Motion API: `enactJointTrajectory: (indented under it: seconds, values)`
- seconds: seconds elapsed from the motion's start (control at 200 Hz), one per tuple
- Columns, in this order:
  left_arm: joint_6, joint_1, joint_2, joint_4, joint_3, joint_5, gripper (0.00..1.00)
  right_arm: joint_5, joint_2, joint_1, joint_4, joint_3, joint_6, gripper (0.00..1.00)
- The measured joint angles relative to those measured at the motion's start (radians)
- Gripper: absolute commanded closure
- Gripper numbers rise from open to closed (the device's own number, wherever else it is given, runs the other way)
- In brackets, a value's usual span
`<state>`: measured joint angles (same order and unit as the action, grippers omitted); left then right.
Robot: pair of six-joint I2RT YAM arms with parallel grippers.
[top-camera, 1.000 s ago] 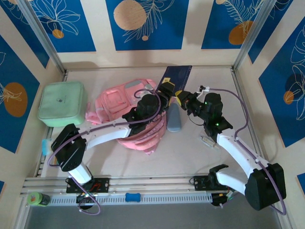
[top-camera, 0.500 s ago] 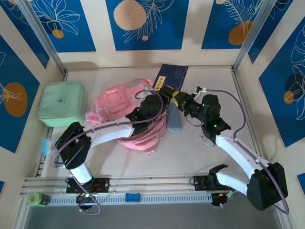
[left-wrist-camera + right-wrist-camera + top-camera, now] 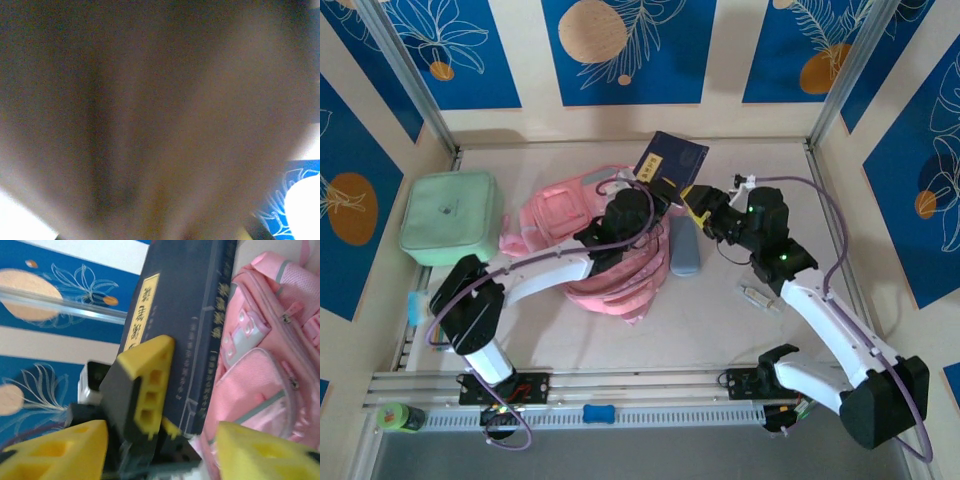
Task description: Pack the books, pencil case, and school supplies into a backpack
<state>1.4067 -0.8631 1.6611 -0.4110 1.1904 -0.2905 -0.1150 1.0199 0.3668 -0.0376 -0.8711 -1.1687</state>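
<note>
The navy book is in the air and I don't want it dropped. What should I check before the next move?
1. Left gripper grips navy book: ok, a finger presses its cover.
2. Right gripper open: ok, fingers spread wide.
3. Backpack mouth open: cannot tell, partly under the left arm.
4. Left wrist view usable: not ok, blurred.
5. Pencil case clear: ok, on table beside backpack.

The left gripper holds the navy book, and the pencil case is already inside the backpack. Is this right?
Not quite. The pencil case lies on the table beside the backpack, not inside it; the top view shows this. The left gripper does hold the navy book.
</note>
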Motion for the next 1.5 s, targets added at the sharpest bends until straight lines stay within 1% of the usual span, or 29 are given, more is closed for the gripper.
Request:
enactJointTrajectory:
  seconds: [0.05,0.15,0.225,0.32,0.415,0.49,0.57,0.665,0.725,0.82,0.9,0.94,1.025,1.116,1.166,1.321,1.431,1.501]
  values:
    - [-0.041,0.034,-0.029,0.041,-0.006,0.056,1.0,-0.025,0.0,-0.036,-0.063,-0.047,0.043,0.3]
    - [-0.137,0.113,-0.116,0.097,-0.058,0.197,1.0,-0.107,0.003,-0.152,-0.159,-0.092,0.121,0.23]
    - [-0.215,0.171,-0.167,0.135,-0.092,0.325,1.0,-0.173,0.038,-0.235,-0.254,-0.126,0.195,0.22]
    - [-0.31,0.231,-0.19,0.176,-0.113,0.496,1.0,-0.265,0.107,-0.302,-0.347,-0.173,0.286,0.2]
    - [-0.394,0.254,-0.212,0.218,-0.152,0.65,1.0,-0.38,0.164,-0.36,-0.4,-0.196,0.357,0.19]
    - [-0.438,0.267,-0.236,0.241,-0.187,0.761,1.0,-0.447,0.196,-0.39,-0.447,-0.219,0.398,0.18]
    - [-0.448,0.277,-0.272,0.236,-0.23,0.866,1.0,-0.509,0.215,-0.414,-0.472,-0.238,0.436,0.18]
    - [-0.443,0.298,-0.312,0.206,-0.267,0.946,1.0,-0.586,0.237,-0.438,-0.503,-0.253,0.474,0.19]
    - [-0.43,0.305,-0.323,0.176,-0.274,0.982,1.0,-0.636,0.262,-0.445,-0.505,-0.257,0.486,0.21]
    - [-0.383,0.307,-0.325,0.082,-0.283,1.035,1.0,-0.705,0.307,-0.445,-0.504,-0.257,0.488,0.23]
    - [-0.347,0.306,-0.322,0.023,-0.285,1.072,1.0,-0.752,0.322,-0.431,-0.492,-0.257,0.48,0.26]
    - [-0.336,0.306,-0.319,0.002,-0.285,1.084,1.0,-0.777,0.321,-0.422,-0.476,-0.257,0.47,0.29]
    - [-0.321,0.306,-0.311,-0.019,-0.285,1.099,1.0,-0.814,0.319,-0.416,-0.43,-0.257,0.439,0.34]
    - [-0.304,0.306,-0.296,-0.027,-0.285,1.106,1.0,-0.842,0.319,-0.415,-0.393,-0.257,0.417,0.37]
    - [-0.3,0.306,-0.286,-0.031,-0.285,1.107,1.0,-0.856,0.319,-0.415,-0.38,-0.257,0.407,0.41]
    - [-0.296,0.305,-0.275,-0.031,-0.285,1.106,1.0,-0.89,0.319,-0.401,-0.321,-0.249,0.367,0.47]
    - [-0.297,0.304,-0.267,-0.029,-0.282,1.106,1.0,-0.91,0.319,-0.387,-0.306,-0.248,0.352,0.48]
    - [-0.301,0.304,-0.265,-0.018,-0.28,1.105,1.0,-0.913,0.319,-0.392,-0.303,-0.248,0.348,0.42]
